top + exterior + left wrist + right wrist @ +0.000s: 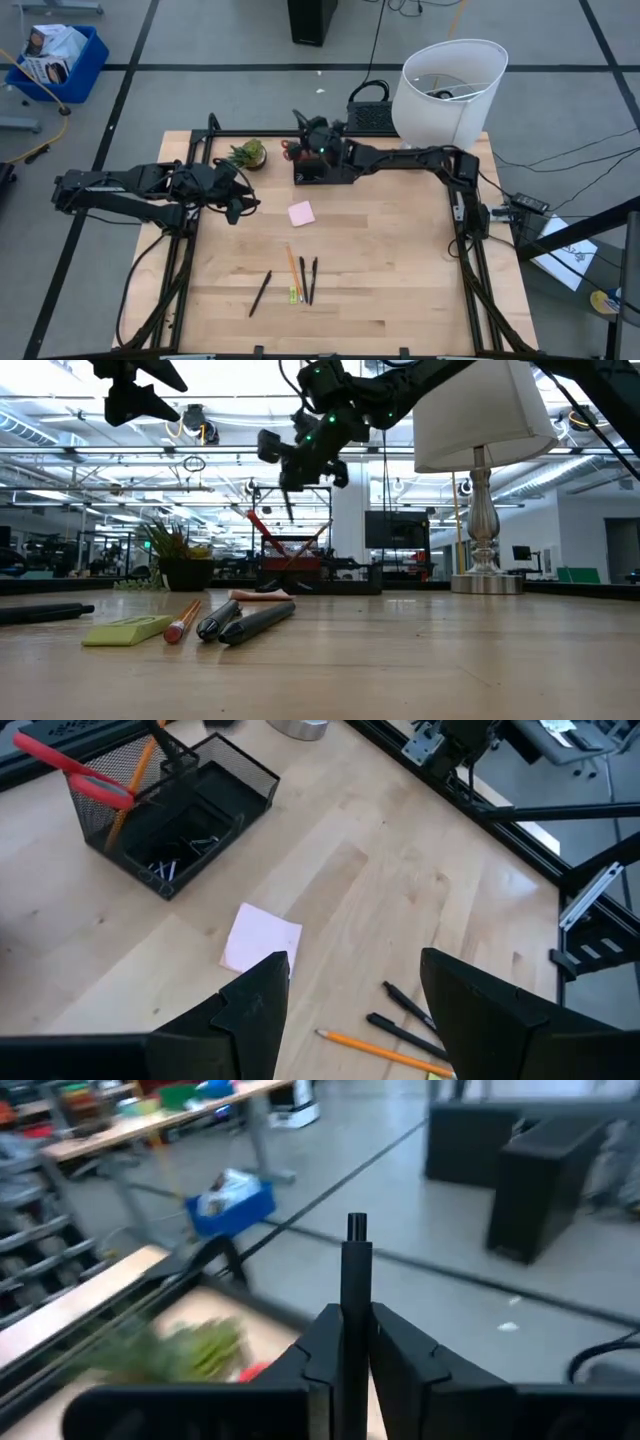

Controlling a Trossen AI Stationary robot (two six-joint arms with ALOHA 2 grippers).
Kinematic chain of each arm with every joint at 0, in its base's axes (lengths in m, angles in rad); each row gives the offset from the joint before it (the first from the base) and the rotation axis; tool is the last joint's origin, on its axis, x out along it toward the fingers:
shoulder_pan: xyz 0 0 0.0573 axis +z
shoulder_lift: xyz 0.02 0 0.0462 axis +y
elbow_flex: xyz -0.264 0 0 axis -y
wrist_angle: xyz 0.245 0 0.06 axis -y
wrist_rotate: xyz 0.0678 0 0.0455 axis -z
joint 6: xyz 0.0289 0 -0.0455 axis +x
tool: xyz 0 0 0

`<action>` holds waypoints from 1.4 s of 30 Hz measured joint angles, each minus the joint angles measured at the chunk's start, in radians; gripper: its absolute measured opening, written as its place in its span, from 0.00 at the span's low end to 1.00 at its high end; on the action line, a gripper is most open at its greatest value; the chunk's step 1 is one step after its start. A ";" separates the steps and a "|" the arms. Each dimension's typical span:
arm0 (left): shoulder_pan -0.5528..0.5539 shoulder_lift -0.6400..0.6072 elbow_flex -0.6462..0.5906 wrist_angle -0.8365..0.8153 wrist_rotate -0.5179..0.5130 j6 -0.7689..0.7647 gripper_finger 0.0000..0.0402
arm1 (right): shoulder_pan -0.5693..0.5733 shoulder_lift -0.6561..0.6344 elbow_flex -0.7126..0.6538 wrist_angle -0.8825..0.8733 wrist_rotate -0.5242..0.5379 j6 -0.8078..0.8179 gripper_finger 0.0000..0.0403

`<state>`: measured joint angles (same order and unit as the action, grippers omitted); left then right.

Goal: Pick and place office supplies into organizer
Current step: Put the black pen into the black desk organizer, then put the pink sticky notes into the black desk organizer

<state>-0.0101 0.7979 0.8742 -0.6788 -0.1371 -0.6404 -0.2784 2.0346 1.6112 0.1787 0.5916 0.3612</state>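
Observation:
The organizer (312, 172), a dark mesh tray, stands at the table's far middle with red-handled scissors (78, 775) and an orange pencil (135, 782) upright in its cup end. My right gripper (308, 130) hangs above it, shut on a black pen (356, 1270). A pink sticky-note pad (301, 213) lies flat mid-table. An orange pencil (291, 265), two black pens (307, 280), a yellow-green piece (295, 295) and another black pen (260, 293) lie nearer the front edge. My left gripper (350, 1010) waits open, high over the table's left side. My right gripper pinches the black pen between its two fingers (400, 1355). One end of the pen (357, 1230) sticks out past the fingertips. The gripper comes in nearly level from the table's right. The pen is lifted clear, above the organizer.
A small potted plant (248, 154) stands left of the organizer. A lamp with a big white shade (447, 90) stands at the far right corner. Bare wood (400, 260) stretches over the right half of the table.

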 joint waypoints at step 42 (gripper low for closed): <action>0.000 0.000 0.000 0.002 0.006 -0.024 0.58 | 0.124 -0.065 0.001 -0.198 0.006 -0.100 0.45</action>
<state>-0.0100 0.7981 0.8742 -0.6773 -0.1316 -0.6640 -0.1547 1.9698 1.6119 -0.0189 0.5976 0.2614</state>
